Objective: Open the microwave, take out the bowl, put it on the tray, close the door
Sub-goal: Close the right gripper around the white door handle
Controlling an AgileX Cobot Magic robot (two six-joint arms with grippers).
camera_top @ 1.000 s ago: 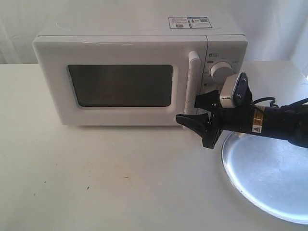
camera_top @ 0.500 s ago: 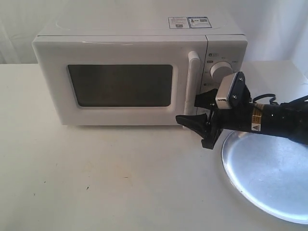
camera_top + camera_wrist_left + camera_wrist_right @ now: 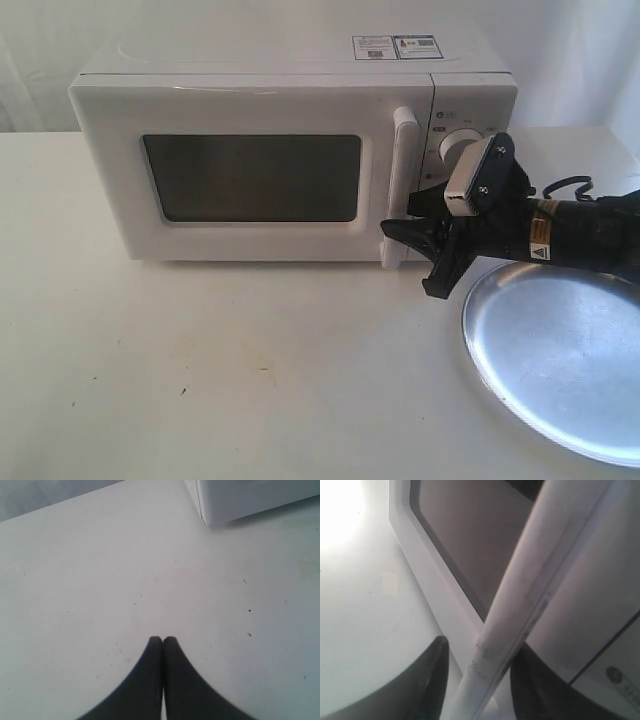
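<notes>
The white microwave (image 3: 250, 95) stands at the back of the table with its door (image 3: 120, 170) closed. The window is dark, so the bowl is hidden. My right gripper (image 3: 404, 220) is open, turned on its side, and straddles the lower part of the vertical door handle (image 3: 403, 150). In the right wrist view the handle (image 3: 530, 595) runs between the two fingers of the right gripper (image 3: 481, 647), with a gap on one side. The silver tray (image 3: 560, 350) lies at the right, under the right arm. My left gripper (image 3: 162, 639) is shut and empty above bare table.
The microwave's two knobs sit right of the handle, the upper knob (image 3: 455, 148) partly behind the wrist camera. A lower corner of the microwave (image 3: 250, 497) shows in the left wrist view. The white table (image 3: 220, 370) stretches in front of the microwave.
My right gripper has moved up slightly and closed a little, and the door handle still sits between its open fingers. The door has stayed closed.
</notes>
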